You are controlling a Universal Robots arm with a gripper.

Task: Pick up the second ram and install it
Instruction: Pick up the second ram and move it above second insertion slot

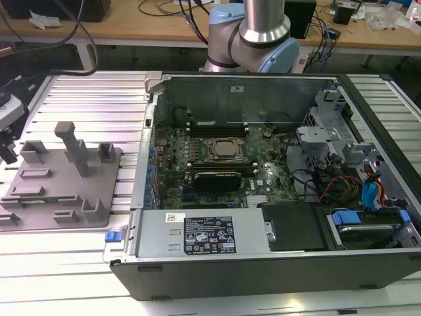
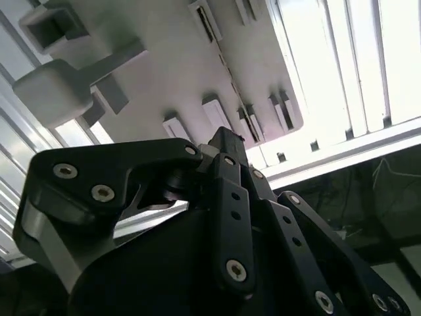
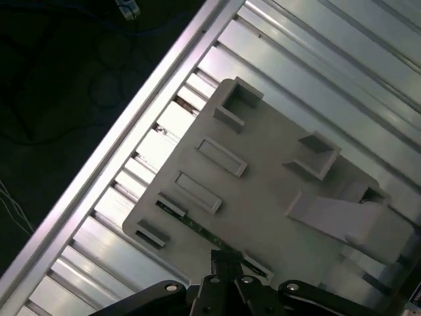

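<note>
**Q.** What are the main bodies, largest first?

**A.** A ribbed metal tabletop (image 1: 79,92) carries everything. On it lies the open case (image 1: 263,276), board side up. The arm (image 1: 263,26) rises at 12 o'clock from the case in the exterior view. A grey plate (image 1: 39,214) of fixture blocks lies at 9 o'clock from the case, just beside its wall.

**Q.** And the working parts?

**A.** In the first wrist view the pincer (image 3: 222,258) hangs over the plate's margin, on the side nearest the tabletop's edge. The ram (image 3: 191,224) is a thin green strip standing on edge in a fixture slot on that margin. It has not yet been lifted clear.

**Q.** What state is the pincer in?

**A.** It is drawn together, with the ram's upper edge well below its tip. I read it as empty.

**Q.** What could go wrong from here?

**A.** Three hazards, by judgement:
- **Shallow hold.** A hold could take only the strip's top edge. The ram could pivot or slip if it drags on the slot walls.
- **Off-square pull.** A pull out of line with the slot could wedge the thin board and flex it.
- **Nearby block.** The tall post (image 3: 342,220) stands on the same plate, well apart from the pincer. A sideways sweep at low height could strike it.

A tilted ram would also meet the board's slots (image 1: 217,126) askew.
</note>
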